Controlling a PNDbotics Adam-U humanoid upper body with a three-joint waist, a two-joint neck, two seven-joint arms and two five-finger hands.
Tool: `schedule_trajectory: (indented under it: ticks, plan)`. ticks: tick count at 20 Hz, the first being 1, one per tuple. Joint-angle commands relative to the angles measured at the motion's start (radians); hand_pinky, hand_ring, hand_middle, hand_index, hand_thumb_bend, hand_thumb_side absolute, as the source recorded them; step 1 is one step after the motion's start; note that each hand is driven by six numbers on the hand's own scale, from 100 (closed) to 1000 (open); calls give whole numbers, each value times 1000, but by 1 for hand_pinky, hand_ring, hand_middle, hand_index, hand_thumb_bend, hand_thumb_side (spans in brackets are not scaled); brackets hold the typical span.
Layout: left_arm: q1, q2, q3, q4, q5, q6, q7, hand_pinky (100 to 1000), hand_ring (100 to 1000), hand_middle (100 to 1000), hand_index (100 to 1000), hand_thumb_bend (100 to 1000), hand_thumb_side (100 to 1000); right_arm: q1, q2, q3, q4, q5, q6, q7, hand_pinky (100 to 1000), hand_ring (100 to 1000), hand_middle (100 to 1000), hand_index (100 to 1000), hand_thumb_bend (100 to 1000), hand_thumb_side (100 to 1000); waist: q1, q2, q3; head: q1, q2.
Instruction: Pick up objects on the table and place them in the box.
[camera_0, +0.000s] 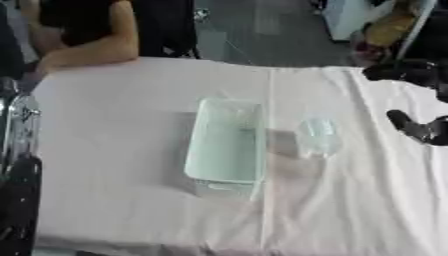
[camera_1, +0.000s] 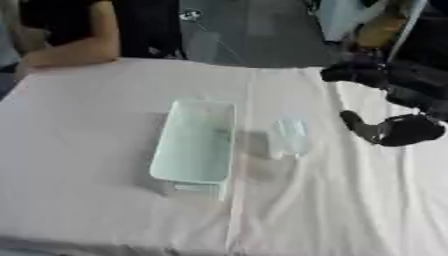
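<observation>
One clear, small plastic container (camera_1: 290, 136) is seen lying on the pale pink cloth-covered tabletop (camera_1: 87, 125), just to the right of the pale green rectangular plastic box (camera_1: 194, 142), apart from it. It is judged light, thin-walled and slippery — likely to dent if squeezed — so it is best taken across its middle, from both sides. The black right hand (camera_1: 394, 129) hovers near it on the right; its fingers are open. No left hand is made out.
</observation>
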Motion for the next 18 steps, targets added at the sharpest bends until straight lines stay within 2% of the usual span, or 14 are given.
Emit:
schedule_trajectory:
  ticks: [1,4,7,8,11,13,18]
  plan:
    - [-11,27,-4,-17,7,1,-6,676,740,751,796,508,765,-51,-27,8,62,-20,4,62,916,909,959,994,100,705,-1,-9,2,-10,-1]
    - [-11,26,-6,-17,10,2,-8,676,739,750,796,506,766,-87,5,18,145,-4,11,110,918,914,966,1000,100,752,0,-9,4,-18,-1]
    - [-12,24,-9,-17,15,2,-10,677,739,750,796,503,767,-109,66,0,235,45,22,122,895,888,966,1000,100,813,3,-8,6,-28,-1]
    - [-12,23,-10,-17,16,3,-11,676,739,750,796,503,767,-114,94,-12,266,65,26,115,901,894,966,1000,100,805,4,-7,6,-31,-1]
    - [-12,20,-11,-17,20,4,-13,677,739,750,796,501,769,-119,182,-55,352,101,41,72,838,828,957,1000,100,874,7,-6,5,-37,-1]
    - [-12,19,-11,-17,22,4,-14,677,739,750,796,500,768,-121,232,-76,396,118,51,39,823,816,957,1000,100,875,8,-6,5,-41,-1]
    - [-12,17,-13,-17,25,4,-16,678,740,750,796,499,768,-127,313,-93,463,144,64,3,807,806,966,1000,100,920,9,-5,3,-44,-1]
